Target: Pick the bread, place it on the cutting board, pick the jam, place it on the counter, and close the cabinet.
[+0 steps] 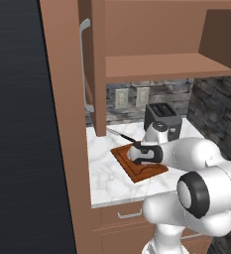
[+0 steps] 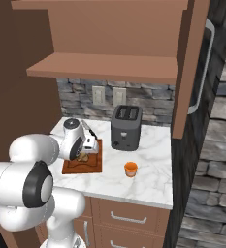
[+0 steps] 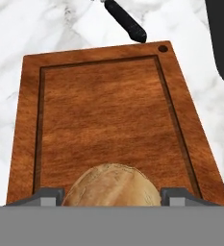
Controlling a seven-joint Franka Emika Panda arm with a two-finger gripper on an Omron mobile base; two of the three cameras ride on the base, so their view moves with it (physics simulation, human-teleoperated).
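Tan-brown bread (image 3: 112, 185) sits between my gripper's (image 3: 112, 193) fingers above the cutting board (image 3: 104, 110); whether I'm clamping it I cannot tell. Released early, it may roll off.

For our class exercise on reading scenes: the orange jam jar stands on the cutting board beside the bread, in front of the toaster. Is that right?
Not quite. The jam stands on the marble counter, apart from the cutting board, as the right base view shows. It is in front of the toaster; the bread is over the board.
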